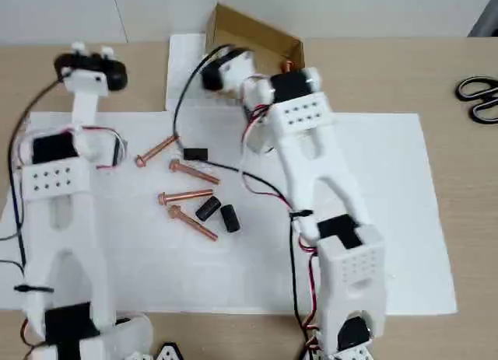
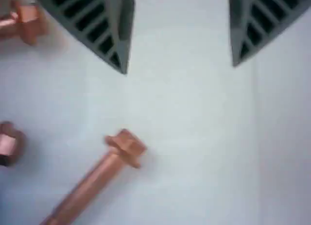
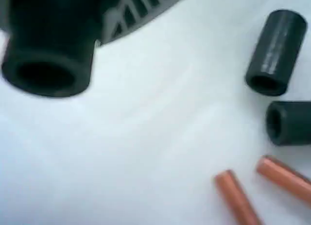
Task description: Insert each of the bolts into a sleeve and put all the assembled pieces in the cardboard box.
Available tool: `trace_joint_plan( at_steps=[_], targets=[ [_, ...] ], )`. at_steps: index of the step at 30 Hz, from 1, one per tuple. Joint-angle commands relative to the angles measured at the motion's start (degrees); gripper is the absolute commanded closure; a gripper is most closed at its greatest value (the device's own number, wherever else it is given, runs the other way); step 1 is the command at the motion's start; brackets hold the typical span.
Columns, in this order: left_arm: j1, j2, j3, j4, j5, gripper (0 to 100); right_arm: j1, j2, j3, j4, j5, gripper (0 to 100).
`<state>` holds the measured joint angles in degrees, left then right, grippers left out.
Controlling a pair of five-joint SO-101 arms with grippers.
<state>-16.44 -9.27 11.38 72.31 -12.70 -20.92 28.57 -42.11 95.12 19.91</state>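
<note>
Several copper bolts lie on the white paper, among them bolt point(image 1: 157, 150), bolt point(image 1: 194, 173) and bolt point(image 1: 185, 197). Three loose black sleeves point(image 1: 208, 208) point(image 1: 230, 218) rest beside them. The cardboard box point(image 1: 257, 33) stands at the back. My left gripper point(image 2: 177, 64) is open above the paper, and a bolt's head point(image 2: 125, 146) lies just short of its fingertips. My right gripper point(image 3: 73, 21) is shut on a black sleeve point(image 3: 48, 60) held above the paper. Beyond it lie two loose sleeves point(image 3: 274, 52) point(image 3: 289, 123) and two bolt ends point(image 3: 238, 196) point(image 3: 284, 176).
Scissors point(image 1: 478, 96) lie at the table's far right edge. A black cable crosses the paper, with a small black piece point(image 1: 194, 153) beside it. The left arm point(image 1: 62, 173) and right arm point(image 1: 311, 142) flank the parts. Bare paper point(image 1: 389, 220) spreads to the right.
</note>
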Motion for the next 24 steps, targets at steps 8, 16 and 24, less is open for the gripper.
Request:
trace_joint_plan(
  at_steps=[8,16,24],
  targets=[
    [3.16,12.66,-15.96,13.8,56.26,87,2.07,-8.48,-0.26,0.84,-4.84,99.3],
    [3.52,16.53,-22.2,11.6,96.18,86,2.07,-8.48,-0.26,0.66,-4.66,99.3],
    [10.2,25.85,-22.55,-6.42,110.77,86,2.07,-8.48,-0.26,0.66,-4.66,99.2]
  ],
)
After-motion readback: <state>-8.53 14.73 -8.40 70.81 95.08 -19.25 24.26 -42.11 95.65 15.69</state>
